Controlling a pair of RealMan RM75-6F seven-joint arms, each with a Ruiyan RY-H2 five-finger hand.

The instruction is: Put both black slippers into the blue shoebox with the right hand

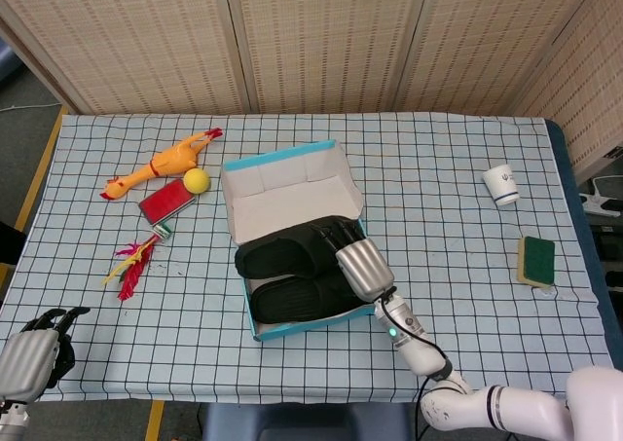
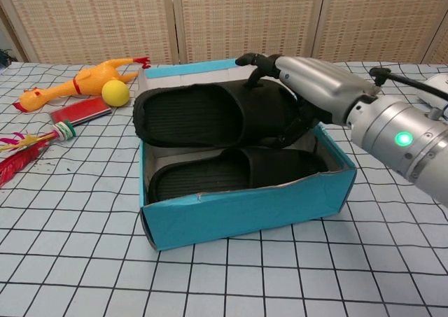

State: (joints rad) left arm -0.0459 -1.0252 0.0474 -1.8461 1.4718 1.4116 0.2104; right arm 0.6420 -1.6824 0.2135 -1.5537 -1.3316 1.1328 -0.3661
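While one slipper already lay flat in the blue shoebox, the second slipper sat tilted, its heel riding over the box's left wall. The right hand gripped its strap end. Judged step: seating the second slipper; next, lower and release. The left hand idled at the table edge, fingers loosely curled on nothing.

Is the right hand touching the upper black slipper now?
Touching. In the chest view the right hand wraps the strap end of the upper slipper, fingers above it and thumb beneath.
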